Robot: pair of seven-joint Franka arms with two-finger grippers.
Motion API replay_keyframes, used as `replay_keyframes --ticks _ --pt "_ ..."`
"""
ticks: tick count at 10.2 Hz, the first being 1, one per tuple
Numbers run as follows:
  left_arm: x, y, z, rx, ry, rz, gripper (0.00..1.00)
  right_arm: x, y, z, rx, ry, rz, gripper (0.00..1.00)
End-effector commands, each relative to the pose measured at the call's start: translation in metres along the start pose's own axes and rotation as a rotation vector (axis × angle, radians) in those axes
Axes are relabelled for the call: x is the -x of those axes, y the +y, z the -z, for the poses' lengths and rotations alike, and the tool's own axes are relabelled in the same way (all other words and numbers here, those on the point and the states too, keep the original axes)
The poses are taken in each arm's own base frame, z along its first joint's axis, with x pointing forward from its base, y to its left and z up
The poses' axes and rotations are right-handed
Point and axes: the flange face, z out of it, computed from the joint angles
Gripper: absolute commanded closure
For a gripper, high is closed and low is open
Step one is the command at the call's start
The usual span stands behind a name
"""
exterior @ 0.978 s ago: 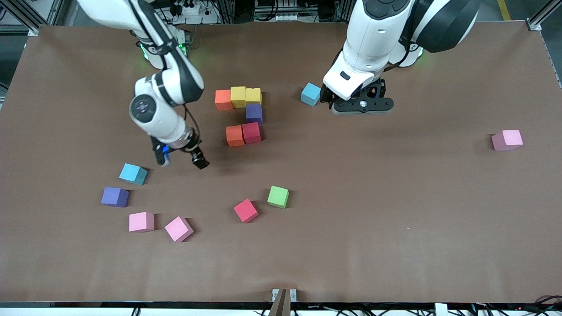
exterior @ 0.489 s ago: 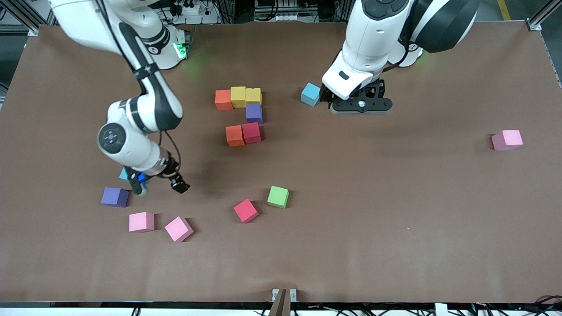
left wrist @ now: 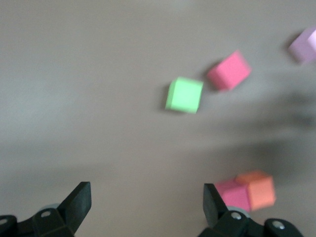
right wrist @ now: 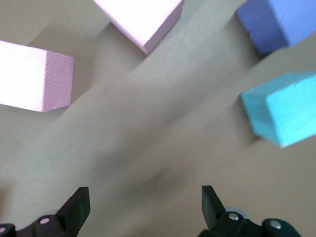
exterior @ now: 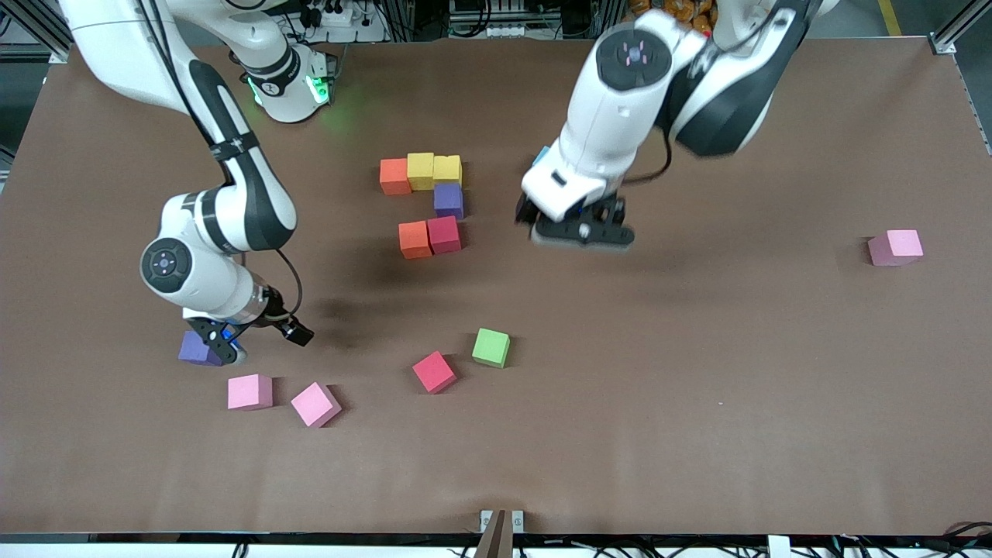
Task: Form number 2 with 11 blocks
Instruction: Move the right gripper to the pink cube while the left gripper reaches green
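Right gripper (exterior: pixel 260 342) hangs low beside the purple block (exterior: pixel 194 350) at the right arm's end, jaws spread wide, nothing held. Two pink blocks (exterior: pixel 249 391) lie just nearer the camera. Mid-table, the unfinished number 2 (exterior: pixel 428 203) shows six touching cubes. The red block (exterior: pixel 434 372) and green block (exterior: pixel 491 347) lie loose nearer the camera. Left gripper (exterior: pixel 577 230) hovers beside the digit, jaws wide, empty. A lone pink cube (exterior: pixel 896 247) sits at the left arm's end.
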Motion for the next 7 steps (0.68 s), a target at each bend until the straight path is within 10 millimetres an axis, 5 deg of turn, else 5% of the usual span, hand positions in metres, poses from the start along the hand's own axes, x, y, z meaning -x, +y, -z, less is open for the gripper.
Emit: replay_keyframes --ticks 1,4,7 --pt "-0.041 -0.002 -0.042 0.061 0.172 -0.027 0.00 -0.032 0.023 0.013 0.019 -0.017 0.262 0.00" --pt "-0.065 -0.017 -0.112 0.010 0.376 -0.084 0.00 -0.048 0.032 -0.008 0.022 -0.024 0.514 0.00" --pt "-0.048 0.024 -0.190 0.047 0.486 0.144 0.00 -0.049 0.011 -0.058 0.006 0.028 0.620 0.00"
